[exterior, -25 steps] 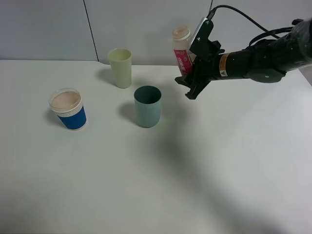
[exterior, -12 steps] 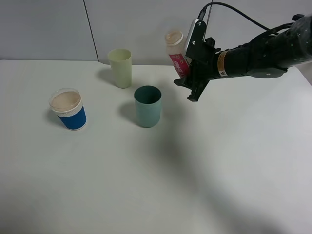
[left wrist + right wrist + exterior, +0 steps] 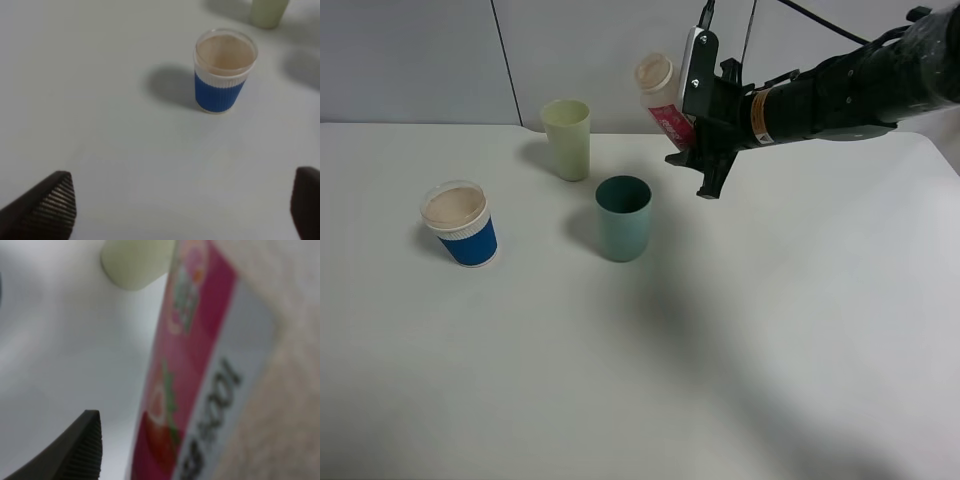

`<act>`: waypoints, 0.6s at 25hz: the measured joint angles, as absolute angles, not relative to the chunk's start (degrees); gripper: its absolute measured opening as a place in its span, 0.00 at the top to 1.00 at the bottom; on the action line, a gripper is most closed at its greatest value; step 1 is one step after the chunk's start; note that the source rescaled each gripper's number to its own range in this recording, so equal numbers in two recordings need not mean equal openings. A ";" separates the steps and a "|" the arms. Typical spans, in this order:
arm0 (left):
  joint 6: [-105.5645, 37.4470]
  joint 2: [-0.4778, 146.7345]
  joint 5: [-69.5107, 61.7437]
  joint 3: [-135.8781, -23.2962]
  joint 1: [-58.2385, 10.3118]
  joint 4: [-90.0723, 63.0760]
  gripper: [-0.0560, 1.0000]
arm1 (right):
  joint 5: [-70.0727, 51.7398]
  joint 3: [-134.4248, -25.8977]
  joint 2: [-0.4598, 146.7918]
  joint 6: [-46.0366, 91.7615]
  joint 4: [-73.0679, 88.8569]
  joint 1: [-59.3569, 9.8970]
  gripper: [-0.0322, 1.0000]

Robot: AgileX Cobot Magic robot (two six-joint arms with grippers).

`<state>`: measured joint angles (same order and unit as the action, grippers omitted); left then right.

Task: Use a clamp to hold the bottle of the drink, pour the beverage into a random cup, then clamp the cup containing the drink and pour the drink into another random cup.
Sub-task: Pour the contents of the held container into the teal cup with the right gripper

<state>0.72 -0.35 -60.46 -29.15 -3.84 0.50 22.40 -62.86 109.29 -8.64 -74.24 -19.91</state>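
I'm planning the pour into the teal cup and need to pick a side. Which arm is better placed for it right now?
Right. The right fingers are shut on the bottle, already tipped and raised close to the teal cup. The left fingers stand open and empty, facing the blue cup.

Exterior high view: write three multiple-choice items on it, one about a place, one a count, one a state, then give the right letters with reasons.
1. Which cup stands farthest left?
A. teal-green tumbler
B. pale yellow-green tumbler
C. blue cup

2. How many cups stand on the table?
A. two
B. three
C. four

3. The bottle is:
A. held tilted in the right gripper
B. upright on the table
C. lying on the table

Key:
1 C, it sits left of both tumblers.
2 B, one blue cup and two tumblers.
3 A, it hangs off the table, neck leaning left.
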 joint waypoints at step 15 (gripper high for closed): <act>0.72 -0.35 -60.46 -29.15 -3.84 0.50 0.40 | 21.48 -62.88 109.29 -12.85 -80.92 -20.55 0.94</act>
